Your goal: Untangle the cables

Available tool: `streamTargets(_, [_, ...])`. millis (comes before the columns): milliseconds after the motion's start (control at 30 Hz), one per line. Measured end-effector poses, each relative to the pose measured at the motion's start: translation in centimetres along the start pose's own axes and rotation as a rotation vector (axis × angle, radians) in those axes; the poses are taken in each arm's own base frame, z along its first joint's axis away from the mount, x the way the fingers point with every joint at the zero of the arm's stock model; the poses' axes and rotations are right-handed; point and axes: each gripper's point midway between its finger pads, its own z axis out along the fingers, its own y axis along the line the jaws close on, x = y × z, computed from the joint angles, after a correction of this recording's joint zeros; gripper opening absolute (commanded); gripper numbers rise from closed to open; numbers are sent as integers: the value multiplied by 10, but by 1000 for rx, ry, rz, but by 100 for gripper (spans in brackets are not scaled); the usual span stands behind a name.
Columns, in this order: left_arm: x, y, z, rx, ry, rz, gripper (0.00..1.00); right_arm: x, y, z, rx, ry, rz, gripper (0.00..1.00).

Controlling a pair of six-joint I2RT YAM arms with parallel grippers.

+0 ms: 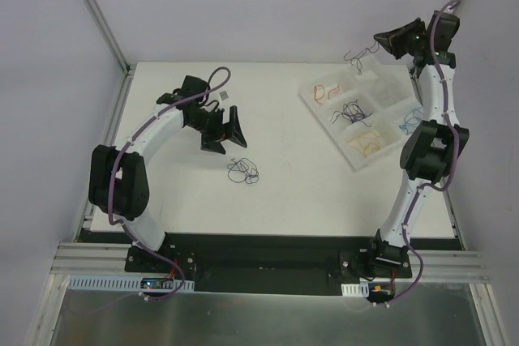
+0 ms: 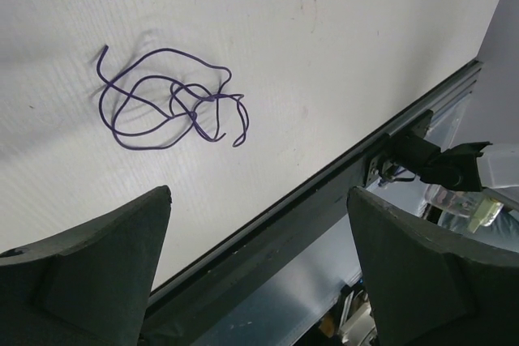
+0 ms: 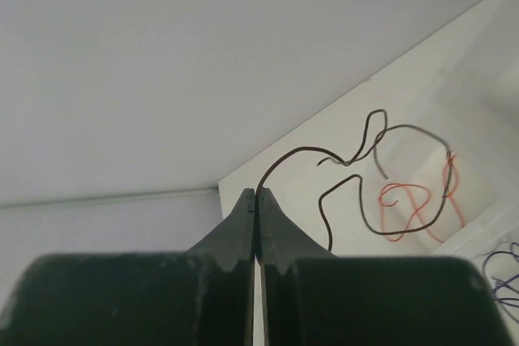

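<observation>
Right fingers (image 3: 237, 232) pinch one wire (image 3: 300, 149); one tangle (image 2: 186, 96) loose.

A purple cable (image 2: 199, 96) shows against the white table (image 2: 324, 22), with a black cable (image 3: 304, 149) and an orange-red cable (image 3: 388, 194) elsewhere.

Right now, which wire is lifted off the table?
The dark wire pinched in the right claw; the purple tangle lies on the table, other wires in the tray.

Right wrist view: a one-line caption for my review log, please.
Right gripper shut on a dark cable that hangs free; red cable in tray beyond.
</observation>
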Motion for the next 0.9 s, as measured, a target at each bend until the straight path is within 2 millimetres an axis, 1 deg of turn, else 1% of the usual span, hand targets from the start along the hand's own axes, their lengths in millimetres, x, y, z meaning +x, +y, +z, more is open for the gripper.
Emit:
streamTargets(33, [-2, 1, 0, -8, 7, 12, 89, -3, -10, 4, 21, -9, 8, 0])
streamTargets(67, [-4, 1, 0, -17, 10, 27, 89, -5, -25, 10, 55, -21, 16, 0])
streamTargets(167, [-6, 4, -2, -36, 23, 67, 89, -11, -63, 26, 133, -51, 24, 0])
streamTargets(267, [-4, 9, -5, -64, 40, 98, 89, -17, -90, 35, 187, -75, 27, 1])
streamTargets(400, [-7, 16, -6, -85, 67, 113, 89, -24, -120, 45, 247, -107, 28, 0])
streamTargets(533, [-7, 27, -5, -114, 94, 107, 89, -28, -143, 52, 287, -128, 27, 1])
streamTargets(633, [-6, 33, -8, -122, 103, 100, 89, -32, -156, 59, 308, -141, 20, 1])
streamTargets(700, [-6, 36, -10, -125, 106, 94, 89, -33, -162, 64, 319, -149, 8, 3])
streamTargets(767, [-5, 37, -11, -127, 109, 92, 89, -33, -166, 69, 327, -152, -10, 6])
streamTargets(833, [-5, 38, -11, -129, 113, 90, 89, -30, -167, 76, 333, -148, -27, 13])
streamTargets(900, [-6, 39, -11, -129, 114, 91, 89, -23, -166, 82, 335, -135, -46, 24])
